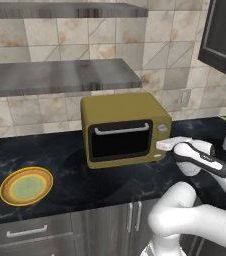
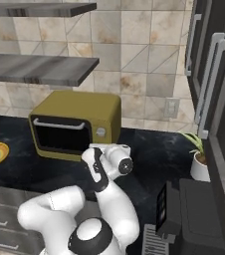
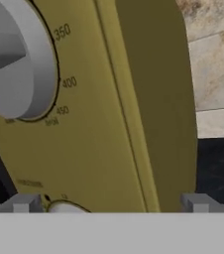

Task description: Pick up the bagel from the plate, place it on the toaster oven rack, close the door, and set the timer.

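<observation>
- While the door (image 1: 120,140) is sitting shut on the olive toaster oven (image 1: 125,127), the bagel isn't something I can make out.
- Plate (image 1: 26,186) is lying on the black counter (image 1: 135,180), well left (bare green centre).
- Gripper (image 3: 109,203) is hovering at the oven's control panel, fingers (image 3: 21,203) spread wide around nothing, a grey dial (image 3: 15,59) just ahead.

Arm reaches forward and level — gripper (image 3: 109,203) with jaws spread wide, nothing between them.

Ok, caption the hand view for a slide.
Open gripper close up against the toaster oven's olive-yellow control panel, a grey temperature dial above, a second knob between its fingertips.
</observation>
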You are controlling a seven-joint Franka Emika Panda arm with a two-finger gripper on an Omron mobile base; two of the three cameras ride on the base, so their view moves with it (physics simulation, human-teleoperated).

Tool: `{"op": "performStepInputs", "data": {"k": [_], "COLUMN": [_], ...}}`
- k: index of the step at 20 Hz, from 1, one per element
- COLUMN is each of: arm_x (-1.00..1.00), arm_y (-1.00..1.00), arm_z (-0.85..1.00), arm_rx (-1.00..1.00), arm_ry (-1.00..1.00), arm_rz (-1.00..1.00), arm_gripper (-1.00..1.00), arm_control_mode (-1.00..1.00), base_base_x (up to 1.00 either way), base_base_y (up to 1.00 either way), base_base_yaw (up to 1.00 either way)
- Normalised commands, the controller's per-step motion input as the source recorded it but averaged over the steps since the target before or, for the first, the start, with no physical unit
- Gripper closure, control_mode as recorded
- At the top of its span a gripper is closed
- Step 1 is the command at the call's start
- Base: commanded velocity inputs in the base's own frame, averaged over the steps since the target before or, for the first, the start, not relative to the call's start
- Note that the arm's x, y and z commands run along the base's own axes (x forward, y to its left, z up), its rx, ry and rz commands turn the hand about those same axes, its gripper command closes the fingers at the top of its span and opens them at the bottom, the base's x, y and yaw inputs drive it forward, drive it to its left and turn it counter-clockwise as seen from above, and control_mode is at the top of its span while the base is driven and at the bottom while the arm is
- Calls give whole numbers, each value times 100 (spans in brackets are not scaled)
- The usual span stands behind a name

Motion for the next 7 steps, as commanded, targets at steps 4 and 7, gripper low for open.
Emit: {"op": "performStepInputs", "data": {"k": [4,7], "arm_x": [23,21], "arm_y": [1,-11], "arm_z": [-7,-15], "arm_rx": [0,-1], "arm_ry": [29,49], "arm_rz": [-12,-23], "arm_gripper": [100,100], "arm_control_mode": [-100,-100], "base_base_x": [0,0], "base_base_y": [0,0], "base_base_yaw": [0,0]}}
